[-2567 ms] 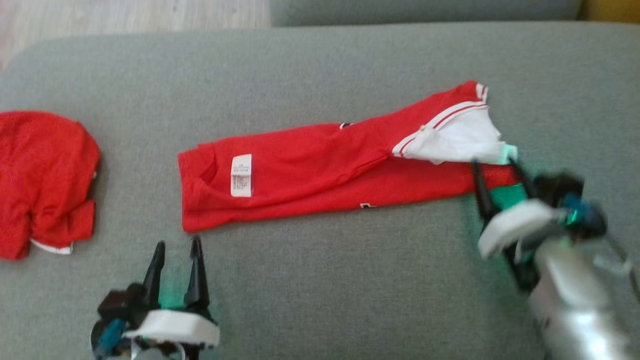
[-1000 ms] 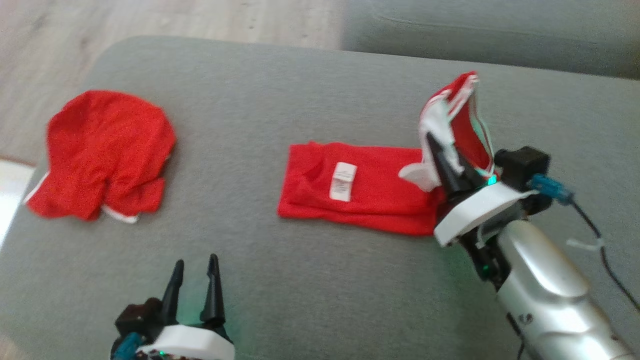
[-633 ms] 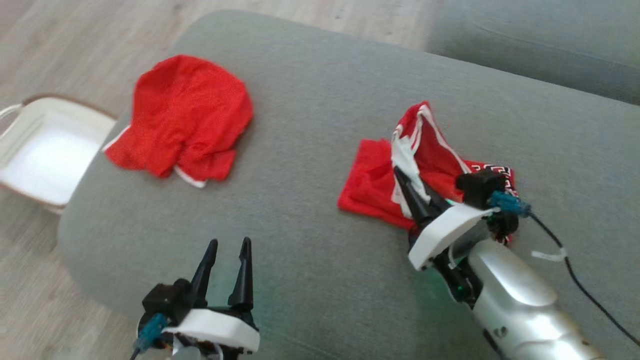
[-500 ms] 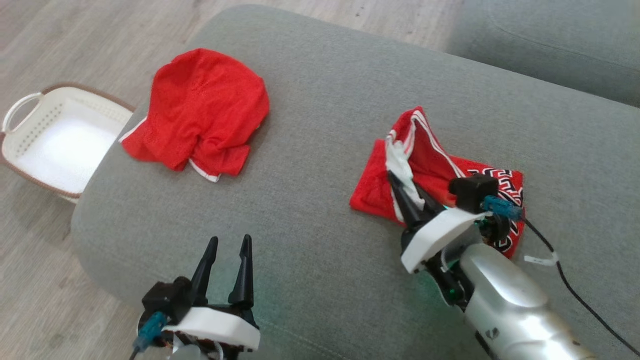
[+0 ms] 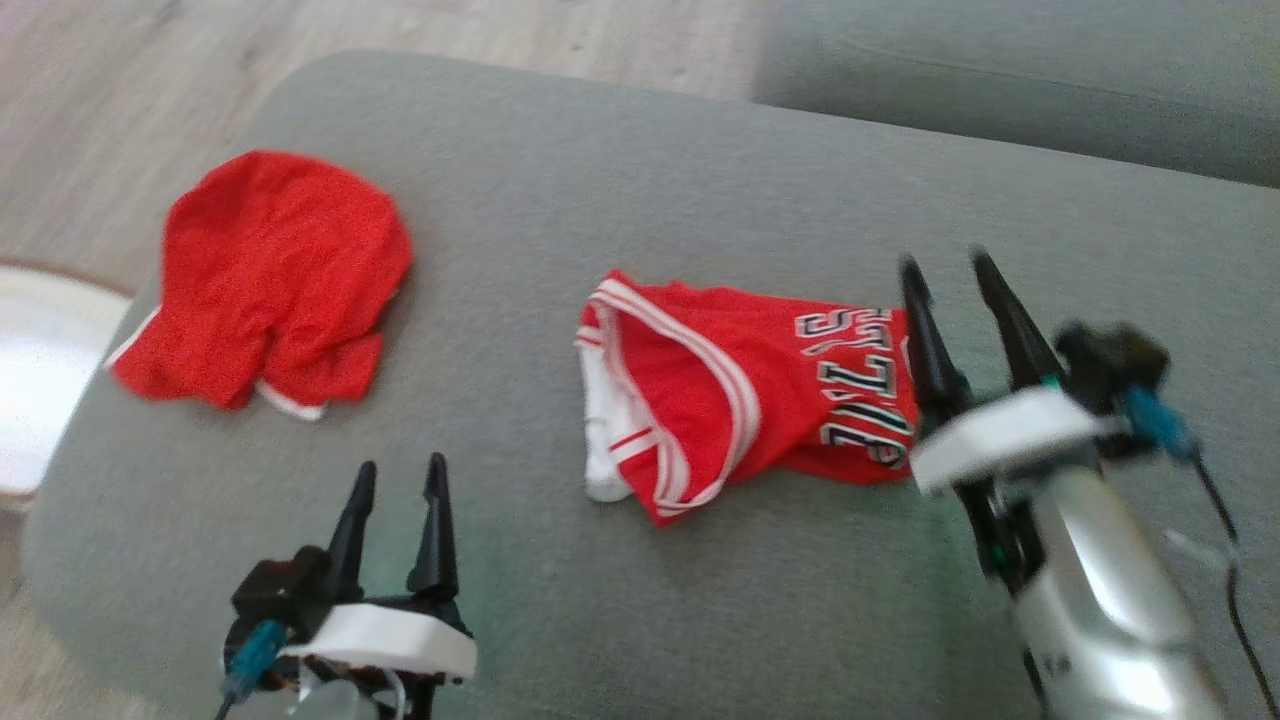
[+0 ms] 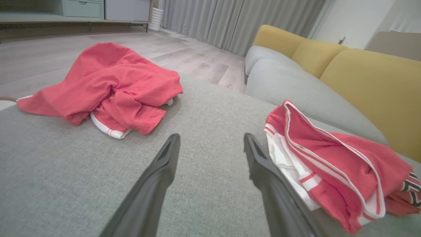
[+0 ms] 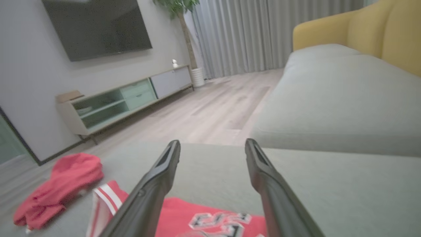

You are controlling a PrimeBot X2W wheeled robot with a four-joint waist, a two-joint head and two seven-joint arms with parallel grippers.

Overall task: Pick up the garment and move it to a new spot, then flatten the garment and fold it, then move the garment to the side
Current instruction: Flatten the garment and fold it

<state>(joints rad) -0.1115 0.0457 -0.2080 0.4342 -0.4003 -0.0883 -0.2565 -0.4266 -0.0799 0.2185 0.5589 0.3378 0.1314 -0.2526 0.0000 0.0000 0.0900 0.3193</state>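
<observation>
The garment (image 5: 740,390), a red jersey with white trim and black-and-white lettering, lies folded on the grey sofa seat (image 5: 620,180). In the left wrist view the garment (image 6: 332,161) is to the right of my fingers, and in the right wrist view the garment (image 7: 210,220) lies below them. My right gripper (image 5: 945,265) stands open just right of the jersey, above its right edge, with nothing between its fingers. My left gripper (image 5: 398,470) is open near the seat's front edge, left of the jersey and apart from it.
A second red garment (image 5: 270,275) lies crumpled at the seat's left end. A white basket (image 5: 30,370) stands on the wood floor beyond the left edge. A yellow sofa back (image 6: 371,82) rises behind the seat. A TV cabinet (image 7: 125,102) lines the far wall.
My right gripper has lifted away from the jersey's end, which now lies folded over the rest. The arm has drawn back to the right. The head camera has shifted.
</observation>
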